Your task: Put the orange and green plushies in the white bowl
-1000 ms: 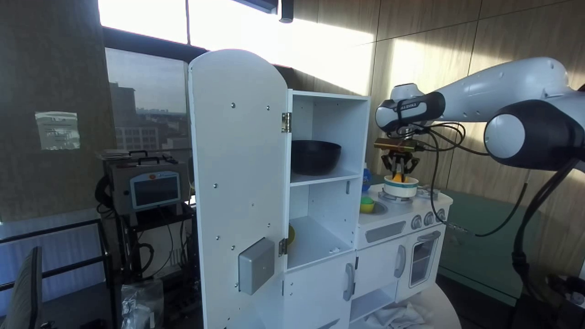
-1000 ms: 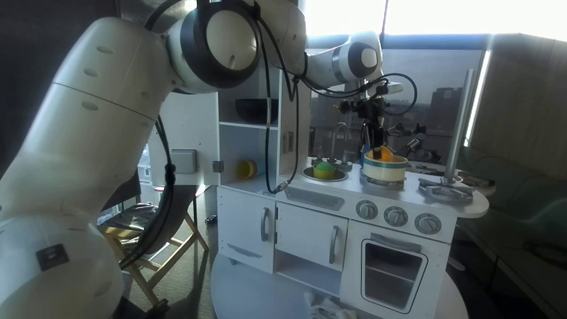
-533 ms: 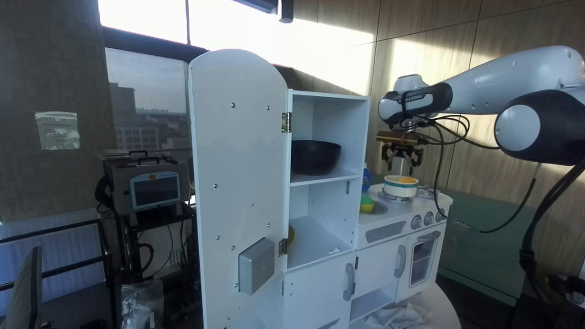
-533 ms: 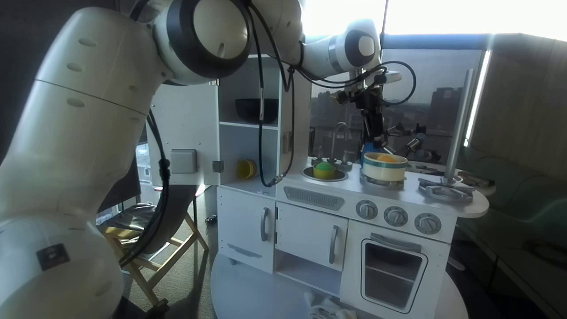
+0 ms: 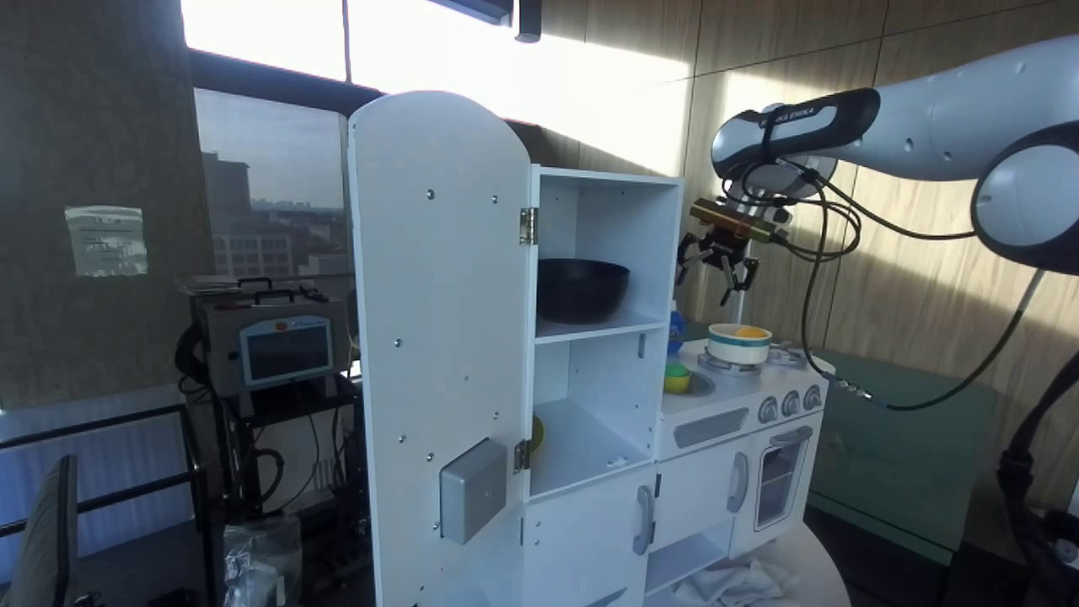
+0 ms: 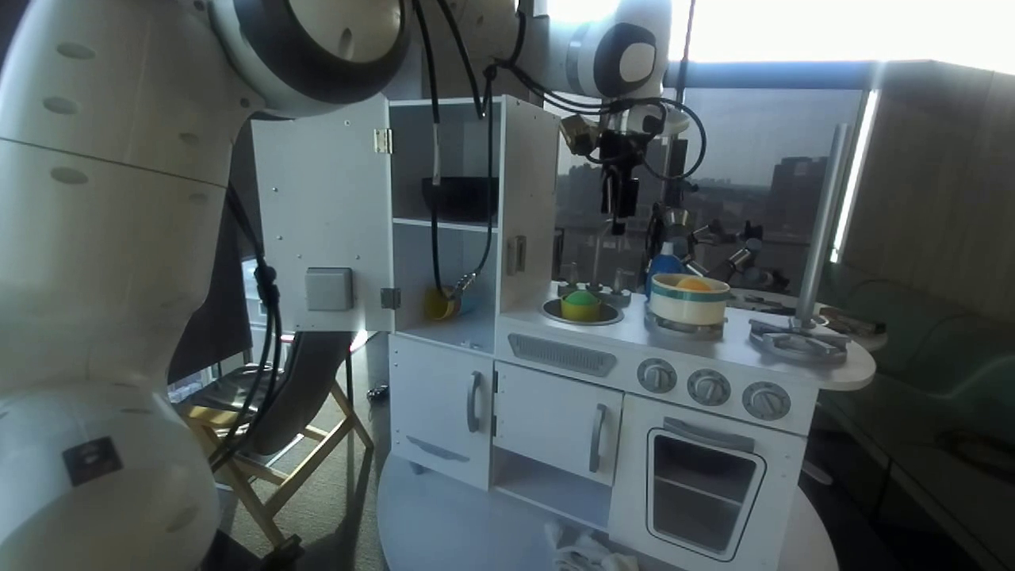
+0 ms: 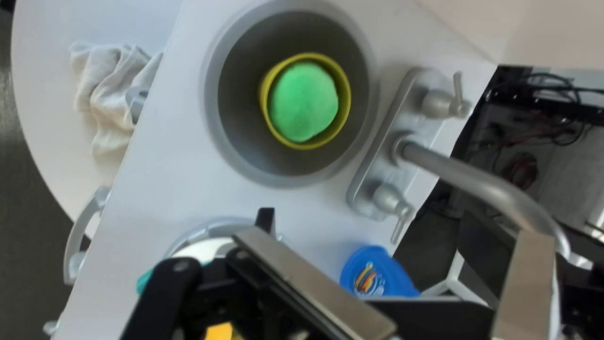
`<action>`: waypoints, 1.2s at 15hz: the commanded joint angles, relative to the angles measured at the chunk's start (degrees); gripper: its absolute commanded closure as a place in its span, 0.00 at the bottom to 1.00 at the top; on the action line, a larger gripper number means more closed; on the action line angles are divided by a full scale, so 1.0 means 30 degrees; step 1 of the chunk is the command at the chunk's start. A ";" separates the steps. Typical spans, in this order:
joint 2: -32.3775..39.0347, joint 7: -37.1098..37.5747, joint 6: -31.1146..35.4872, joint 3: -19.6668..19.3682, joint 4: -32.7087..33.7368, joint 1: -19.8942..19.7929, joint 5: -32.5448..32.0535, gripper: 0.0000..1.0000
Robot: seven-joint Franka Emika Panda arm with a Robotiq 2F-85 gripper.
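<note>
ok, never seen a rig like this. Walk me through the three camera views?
The machine is one white jointed robot arm, ending in a black two-fingered gripper. Two pictures come from cameras outside it, viewing the white toy kitchen from different places. The third comes from a camera on its wrist, looking down past the fingers.

On the white countertop, a round white bowl with a teal band sits on a grey toy burner, with an orange plushie inside. A round green plushie sits in a small yellow cup, which is in the round grey sink. A blue container with a printed label is by the counter's back edge.

The fingers are spread apart and hold nothing. The orange plushie is where the task wants it; the green one is not yet.
</note>
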 commanded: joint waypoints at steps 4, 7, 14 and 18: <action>0.0915 -0.0312 -0.5419 0.0993 0.0659 -0.0070 0.3765 0.00; 0.1640 0.0121 -0.6788 0.0902 0.0789 -0.0043 0.3809 0.00; 0.3015 0.0813 -0.5679 0.0451 0.1144 0.0035 0.3143 0.00; 0.3468 0.1538 -0.5134 0.0142 0.1461 0.0057 0.2570 0.00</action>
